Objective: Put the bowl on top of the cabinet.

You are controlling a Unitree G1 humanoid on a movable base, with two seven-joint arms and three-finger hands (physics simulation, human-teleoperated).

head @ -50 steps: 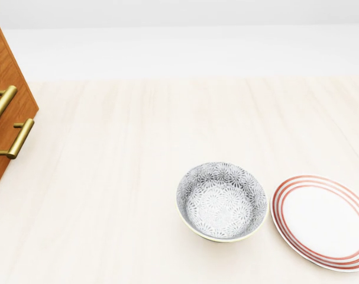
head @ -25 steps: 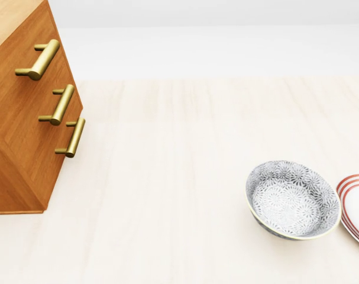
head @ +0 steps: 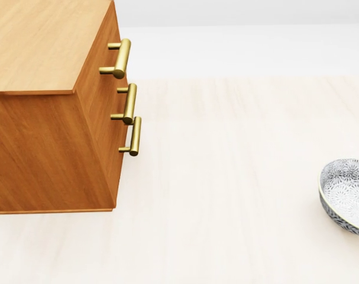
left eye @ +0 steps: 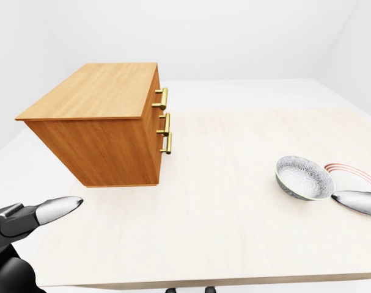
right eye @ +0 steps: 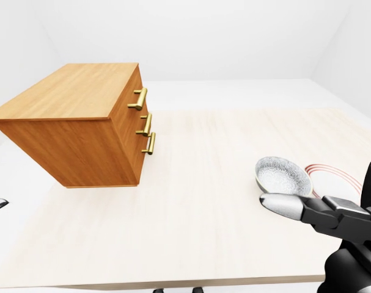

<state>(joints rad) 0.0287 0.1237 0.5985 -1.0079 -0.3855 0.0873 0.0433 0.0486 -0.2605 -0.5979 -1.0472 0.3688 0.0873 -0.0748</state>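
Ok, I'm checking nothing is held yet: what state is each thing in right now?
cabinet: upright on the table, three drawers shut.
bowl: upright on the table, unheld.
plate: flat beside the bowl.
left hand: open, holding nothing.
right hand: open, away from the bowl.

Legible markings | I am finding none | I am reading no text, label, brand, number or sign in any of my three views.
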